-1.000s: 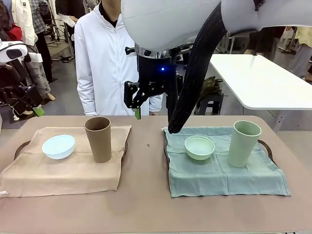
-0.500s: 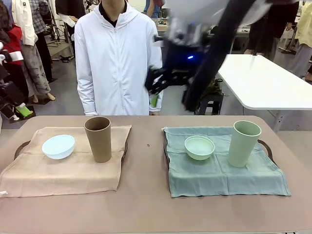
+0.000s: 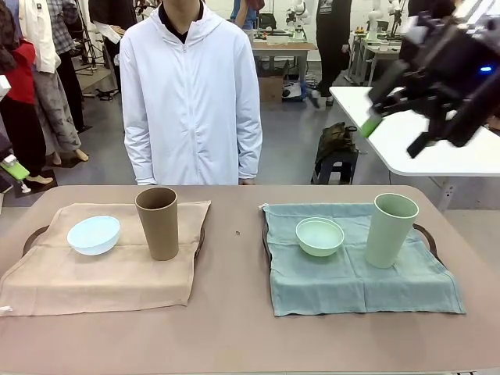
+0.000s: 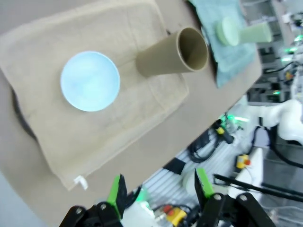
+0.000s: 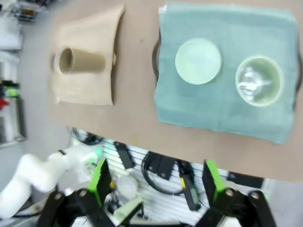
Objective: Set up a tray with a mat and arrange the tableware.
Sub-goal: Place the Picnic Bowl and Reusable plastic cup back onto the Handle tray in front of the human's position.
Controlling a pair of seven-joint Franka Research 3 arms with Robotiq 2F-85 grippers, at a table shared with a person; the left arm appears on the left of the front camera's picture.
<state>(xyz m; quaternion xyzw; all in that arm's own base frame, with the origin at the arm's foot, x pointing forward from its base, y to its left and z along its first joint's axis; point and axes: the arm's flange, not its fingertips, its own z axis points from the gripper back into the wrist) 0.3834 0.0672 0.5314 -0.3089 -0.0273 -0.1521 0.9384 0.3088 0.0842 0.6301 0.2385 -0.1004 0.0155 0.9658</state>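
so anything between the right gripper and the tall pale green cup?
Nothing visible. The right gripper is open, raised above the table's far right, with bare air down to the tall pale green plastic cup. The round mint green bowl sits apart, to the cup's left on the green cloth mat.

The bare strip of table [image 3: 234, 312] between the tan mat [image 3: 109, 266] and the green mat [image 3: 359, 269] lies open. The tan-brown cup [image 3: 157, 222] and pale green cup [image 3: 390, 230] stand tall; the pale blue bowl [image 3: 94, 234] and mint green bowl [image 3: 319, 236] sit low beside them.
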